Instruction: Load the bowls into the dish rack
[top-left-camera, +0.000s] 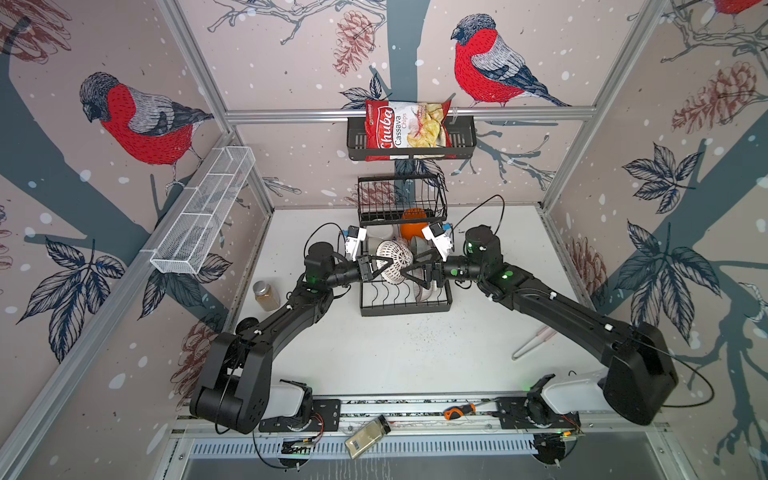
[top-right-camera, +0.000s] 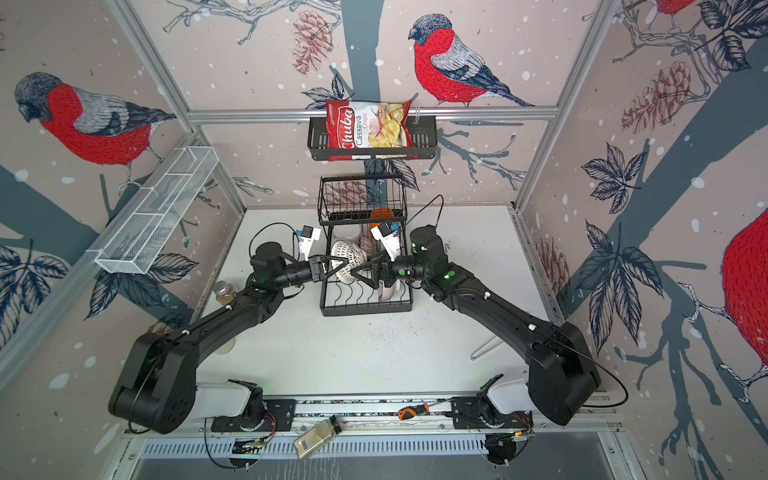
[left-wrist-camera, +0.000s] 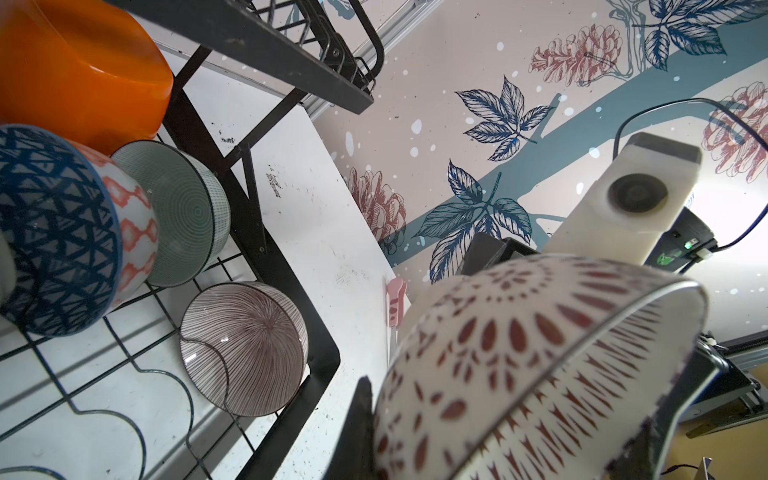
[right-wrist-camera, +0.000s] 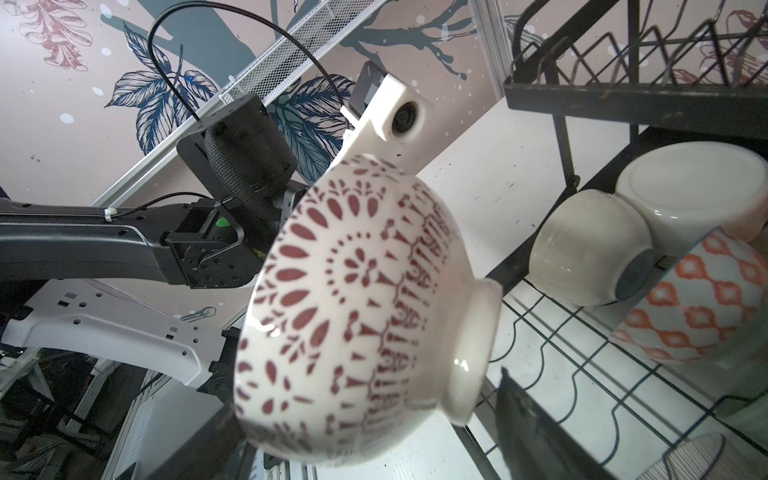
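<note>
Bowls sit in the dish rack (top-left-camera: 405, 309) at the middle of both top views, on a white counter (top-left-camera: 374, 357), and one more hangs above it. That one is a white bowl with a red-brown petal pattern (top-left-camera: 395, 259), tipped on its side over the rack's lower grid. The left hand (top-left-camera: 381, 268) reaches in from the left and is pinched narrow on this bowl, holding it clear of the wires. The right hand (top-left-camera: 411, 272) comes from the right with its jaws spread wide, just beside the bowl; whether it touches cannot be told.

The left wrist view shows the held bowl (left-wrist-camera: 519, 374) close up, with bowls propped on edge in the rack (left-wrist-camera: 320, 374): an orange bowl (left-wrist-camera: 83, 70), a bowl with a blue lattice inside and orange diamonds (left-wrist-camera: 133, 216) outside, a green-grey ringed bowl (left-wrist-camera: 187, 212) and a brown-striped bowl (left-wrist-camera: 245, 345).

The right wrist view shows the held bowl's foot (right-wrist-camera: 478, 345), plus two plain white bowls (right-wrist-camera: 590, 245) touching each other under the raised wire basket (right-wrist-camera: 623, 99).

In both top views a small jar (top-left-camera: 266, 295) stands on the counter, left of the rack.
</note>
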